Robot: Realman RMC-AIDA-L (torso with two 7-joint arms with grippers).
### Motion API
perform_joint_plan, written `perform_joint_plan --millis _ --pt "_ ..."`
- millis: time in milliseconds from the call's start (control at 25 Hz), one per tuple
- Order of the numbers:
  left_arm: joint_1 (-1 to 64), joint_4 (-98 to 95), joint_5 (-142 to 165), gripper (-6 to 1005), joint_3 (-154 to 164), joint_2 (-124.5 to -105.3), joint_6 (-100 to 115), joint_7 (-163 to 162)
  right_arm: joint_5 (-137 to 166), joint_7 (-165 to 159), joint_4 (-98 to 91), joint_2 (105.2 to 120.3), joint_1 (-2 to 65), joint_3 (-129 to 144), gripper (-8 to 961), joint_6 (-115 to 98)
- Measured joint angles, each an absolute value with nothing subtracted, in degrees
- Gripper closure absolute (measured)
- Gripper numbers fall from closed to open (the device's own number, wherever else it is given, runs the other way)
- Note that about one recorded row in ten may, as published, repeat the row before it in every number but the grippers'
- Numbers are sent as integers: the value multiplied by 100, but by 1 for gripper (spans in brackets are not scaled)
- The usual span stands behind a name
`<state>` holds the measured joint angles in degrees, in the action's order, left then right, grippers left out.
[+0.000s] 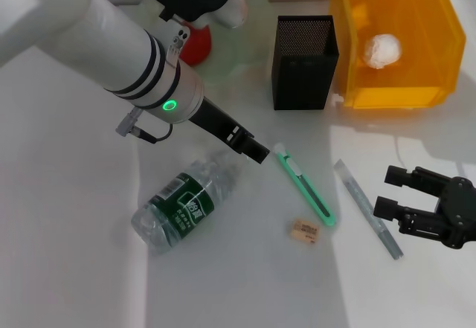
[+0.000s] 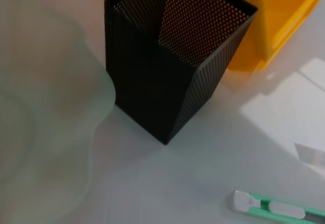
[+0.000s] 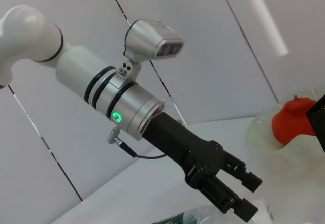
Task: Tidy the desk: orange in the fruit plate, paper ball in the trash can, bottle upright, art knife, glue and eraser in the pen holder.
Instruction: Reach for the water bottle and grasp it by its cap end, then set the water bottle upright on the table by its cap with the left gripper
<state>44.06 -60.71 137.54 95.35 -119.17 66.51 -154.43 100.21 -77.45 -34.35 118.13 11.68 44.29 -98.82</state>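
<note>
The bottle [image 1: 182, 203] is seen lying on its side on the counter [image 1: 67, 194]. The left pincer [image 1: 253, 149] is held just above its cap end, fully open and empty. The neck should be gripped firmly, then tipped up slowly. The right pincer [image 1: 398, 194] is parked open.

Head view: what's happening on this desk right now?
A two-armed robot is tidying. The orange already sits in the fruit plate and the paper ball in the yellow trash can. The left pincer, open and empty, hovers above the neck of the bottle, which lies on its side. The art knife, eraser and glue lie on the desk, outside the pen holder. The right pincer is open beside the glue.
</note>
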Motion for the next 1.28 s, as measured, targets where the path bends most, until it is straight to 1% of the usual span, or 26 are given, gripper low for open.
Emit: perform_joint_plan --millis 1000,1200,1280 --pt "4534 -5648 13711 146 10002 -11917 6328 -15529 10031 -7567 -3183 11830 1244 4443 136 -9594" --pt "4534 -5667 13710 255 10042 -11917 6327 -15509 10031 -7567 -3165 11830 1255 4434 135 -9542" --pt "4535 -5688 13710 341 10066 -11917 6341 -15485 10031 -7567 -3164 11830 1256 4427 135 -9530"
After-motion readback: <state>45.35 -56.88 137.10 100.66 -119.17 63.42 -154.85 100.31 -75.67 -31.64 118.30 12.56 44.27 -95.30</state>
